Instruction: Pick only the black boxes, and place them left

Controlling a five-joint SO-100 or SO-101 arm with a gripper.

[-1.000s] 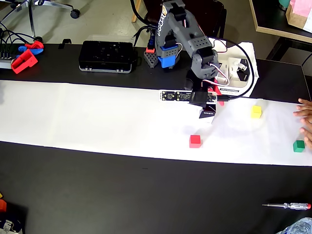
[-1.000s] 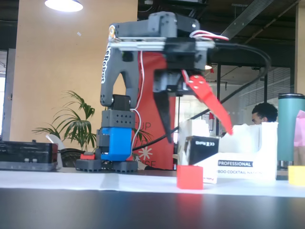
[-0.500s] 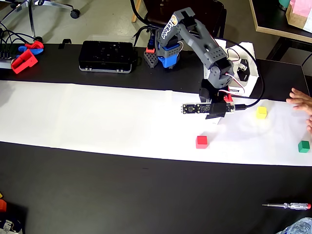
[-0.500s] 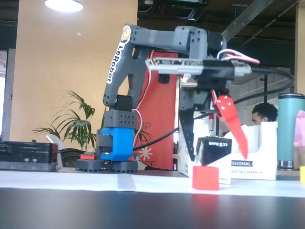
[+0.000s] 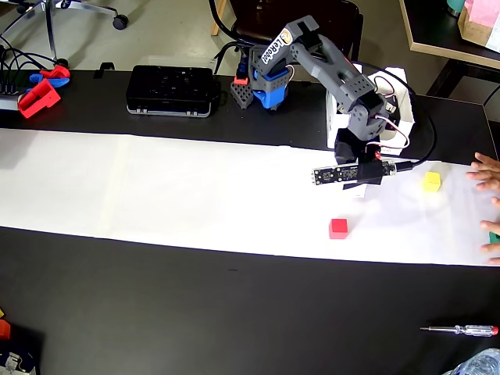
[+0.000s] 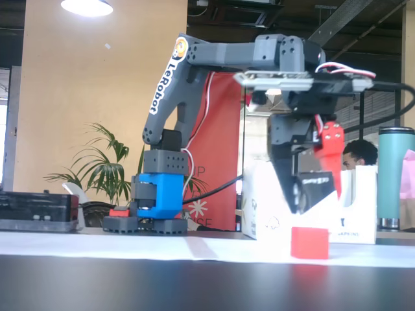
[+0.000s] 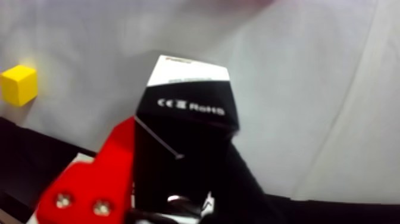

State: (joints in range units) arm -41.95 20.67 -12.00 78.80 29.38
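Observation:
My gripper (image 7: 178,179) is shut on a black box (image 7: 187,119) with a white top and "CE RoHS" print; the red jaw presses its left side and the black jaw its right. In the fixed view the black box (image 6: 312,186) stands on the paper between the jaws (image 6: 311,195), just behind the red cube (image 6: 309,243). From overhead the gripper (image 5: 353,186) sits over the right part of the white paper (image 5: 156,187), and the wrist camera board mostly hides the box.
A red cube (image 5: 338,228) and a yellow cube (image 5: 432,181) lie on the paper. A person's hand (image 5: 488,176) rests at its right edge. Behind the arm is a white tray (image 5: 398,82); a flat black device (image 5: 171,90) sits far left, a screwdriver (image 5: 461,330) near right.
The arm has swung right and closed on the black box. The paper and its cubes have slid right too, and the green cube has gone under the hand at the right edge.

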